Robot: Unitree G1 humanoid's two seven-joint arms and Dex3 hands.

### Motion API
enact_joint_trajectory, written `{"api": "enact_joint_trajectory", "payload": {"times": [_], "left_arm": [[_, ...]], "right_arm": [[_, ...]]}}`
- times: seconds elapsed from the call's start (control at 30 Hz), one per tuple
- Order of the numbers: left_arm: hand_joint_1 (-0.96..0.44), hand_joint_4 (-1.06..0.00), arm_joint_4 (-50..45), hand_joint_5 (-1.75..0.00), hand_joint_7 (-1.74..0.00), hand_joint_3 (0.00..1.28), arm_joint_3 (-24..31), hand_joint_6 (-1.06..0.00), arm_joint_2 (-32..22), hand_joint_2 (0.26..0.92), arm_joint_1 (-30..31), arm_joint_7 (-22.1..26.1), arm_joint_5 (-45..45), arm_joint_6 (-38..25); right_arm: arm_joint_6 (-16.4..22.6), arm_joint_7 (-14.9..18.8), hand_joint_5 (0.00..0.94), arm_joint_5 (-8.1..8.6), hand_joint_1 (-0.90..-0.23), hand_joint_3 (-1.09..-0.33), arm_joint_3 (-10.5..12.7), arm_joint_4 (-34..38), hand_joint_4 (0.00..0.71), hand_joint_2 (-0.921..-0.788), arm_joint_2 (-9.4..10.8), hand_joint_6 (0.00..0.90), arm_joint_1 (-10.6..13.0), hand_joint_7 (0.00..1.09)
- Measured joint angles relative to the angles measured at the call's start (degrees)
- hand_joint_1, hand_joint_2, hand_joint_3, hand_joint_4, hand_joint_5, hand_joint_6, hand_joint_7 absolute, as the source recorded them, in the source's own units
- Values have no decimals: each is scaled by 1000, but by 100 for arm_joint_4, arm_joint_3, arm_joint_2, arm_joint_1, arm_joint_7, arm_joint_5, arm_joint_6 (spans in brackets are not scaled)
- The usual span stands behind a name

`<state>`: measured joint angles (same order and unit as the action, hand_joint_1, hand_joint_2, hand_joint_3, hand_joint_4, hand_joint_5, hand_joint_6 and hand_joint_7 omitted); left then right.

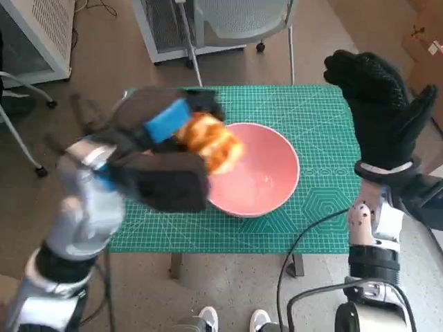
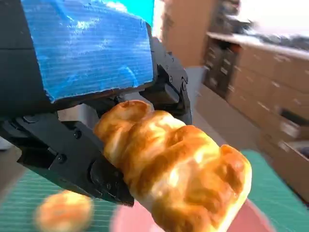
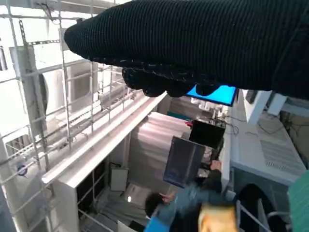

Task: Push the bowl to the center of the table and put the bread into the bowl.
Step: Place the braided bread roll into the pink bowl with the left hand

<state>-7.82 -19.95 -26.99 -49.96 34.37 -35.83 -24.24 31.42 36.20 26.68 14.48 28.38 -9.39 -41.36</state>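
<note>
My left hand grips a golden braided bread and holds it in the air over the left rim of the pink bowl. The bowl stands near the middle of the green mat. In the left wrist view the bread fills the picture, clamped between the black fingers under the blue-taped back. My right hand hovers raised over the mat's right edge, fingers spread, holding nothing. In the right wrist view the glove is a dark band.
A second small bun lies blurred on the mat in the left wrist view. A grey chair stands behind the table. White shoes of a person show at the near edge. A person appears in the right wrist view.
</note>
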Motion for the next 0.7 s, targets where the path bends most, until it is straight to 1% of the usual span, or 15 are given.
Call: {"api": "enact_joint_trajectory", "payload": {"times": [0.17, 0.3, 0.5, 0.63, 0.7], "left_arm": [[1, -757, 817, -1167, -1043, 24, -297, -677, 467, 917, -398, -161, 4, 359], [1, -751, 1381, -1175, -1061, 30, -490, -661, 749, 919, -549, -272, 3, 613], [1, -760, 2110, -1126, -1124, 38, -720, -639, 1038, 916, -615, -426, -10, 955], [1, -765, 2531, -1104, -1148, 38, -810, -631, 1163, 916, -626, -517, -9, 1227], [1, -757, 2695, -1126, -1151, 48, -830, -613, 1195, 918, -634, -546, -7, 1333]], "right_arm": [[-77, -16, 0, 2, -684, -749, -3, -206, 286, -921, 2, 373, 76, 2], [-131, -50, 0, 1, -679, -752, 2, -375, 284, -921, -5, 372, 183, 1], [-203, -156, 0, -10, -678, -755, 3, -599, 282, -921, -12, 370, 321, 0], [-221, -226, 0, -15, -679, -754, 12, -678, 279, -921, -53, 368, 386, 0], [-224, -259, 0, -16, -679, -753, 17, -703, 279, -921, -77, 368, 409, 0]]}}
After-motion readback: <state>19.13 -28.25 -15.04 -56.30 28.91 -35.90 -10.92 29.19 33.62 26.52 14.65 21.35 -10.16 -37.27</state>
